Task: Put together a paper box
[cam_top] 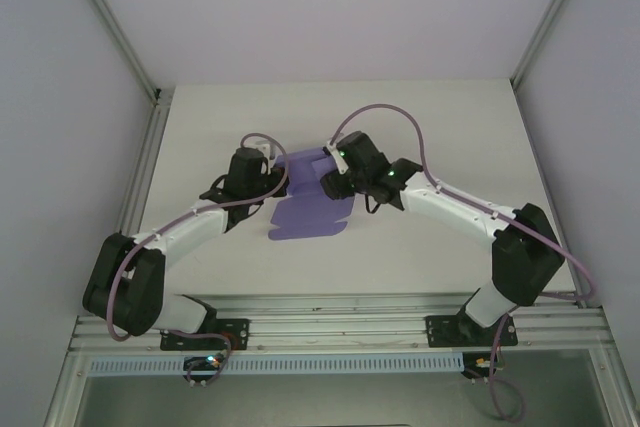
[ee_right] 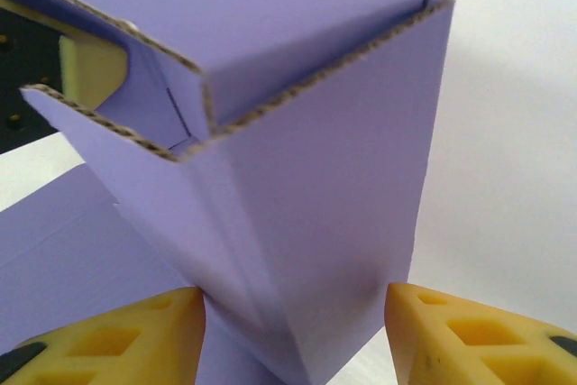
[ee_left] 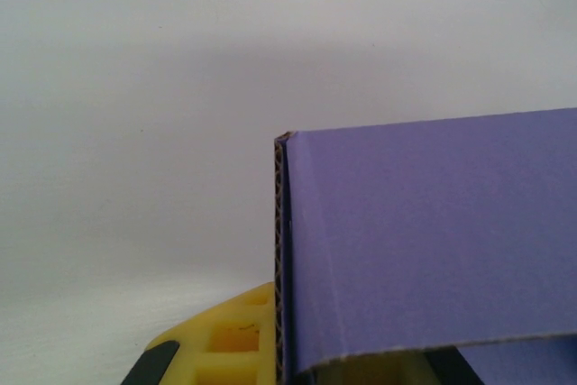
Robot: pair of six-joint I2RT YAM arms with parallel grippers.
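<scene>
The paper box (cam_top: pixel 308 212) is a purple corrugated sheet lying mid-table, its far end folded up between the two grippers. My left gripper (cam_top: pixel 277 180) is shut on one raised wall (ee_left: pixel 424 241); a yellow finger (ee_left: pixel 225 340) presses against the wall's cut edge, and the other finger is mostly hidden behind the card. My right gripper (cam_top: pixel 333 184) straddles a folded-up corner of the box (ee_right: pixel 306 178). Its jaws (ee_right: pixel 293 317) stand open around that corner: the left fingertip (ee_right: pixel 171 322) touches the card, and the right fingertip (ee_right: pixel 433 331) sits just off it.
The white table (cam_top: pixel 450 127) is bounded by grey walls with metal posts at the left (cam_top: pixel 135 162) and right. The arms' mounting rail (cam_top: pixel 340 322) runs along the near edge. Flat purple flaps (ee_right: pixel 54 259) lie on the table below the right gripper.
</scene>
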